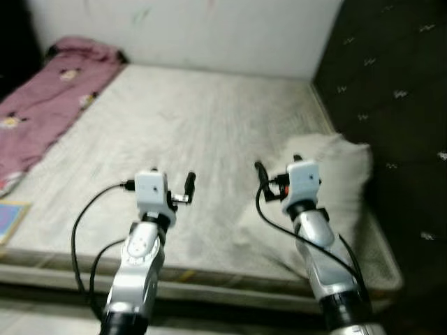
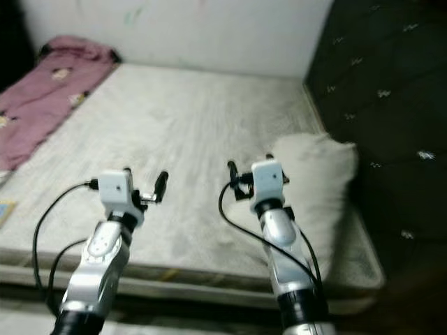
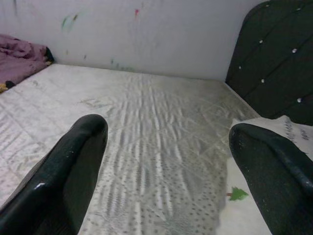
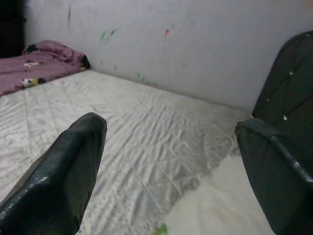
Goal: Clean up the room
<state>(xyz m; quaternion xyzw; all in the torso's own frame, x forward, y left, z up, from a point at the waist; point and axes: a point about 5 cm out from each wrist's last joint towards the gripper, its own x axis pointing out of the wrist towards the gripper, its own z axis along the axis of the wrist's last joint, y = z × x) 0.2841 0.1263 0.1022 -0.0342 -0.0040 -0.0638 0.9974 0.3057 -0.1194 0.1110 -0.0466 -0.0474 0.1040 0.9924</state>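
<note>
A bare, quilted white mattress (image 1: 195, 118) lies before me. A white pillow (image 1: 339, 174) rests on its right side against the dark headboard; a small green tree print shows on the pillow (image 3: 261, 208) in the left wrist view. A crumpled pink blanket (image 1: 42, 105) with cartoon prints covers the far left side. My left gripper (image 1: 172, 178) hovers open over the near part of the mattress, nothing between its fingers. My right gripper (image 1: 278, 165) is open too, over the pillow's left part and holding nothing.
A dark tufted headboard (image 1: 391, 84) stands along the right. A white wall (image 1: 195, 28) with small paint marks closes the far side. A flat blue-and-yellow item (image 1: 10, 218) lies at the left edge. The mattress's near edge (image 1: 209, 276) runs under my arms.
</note>
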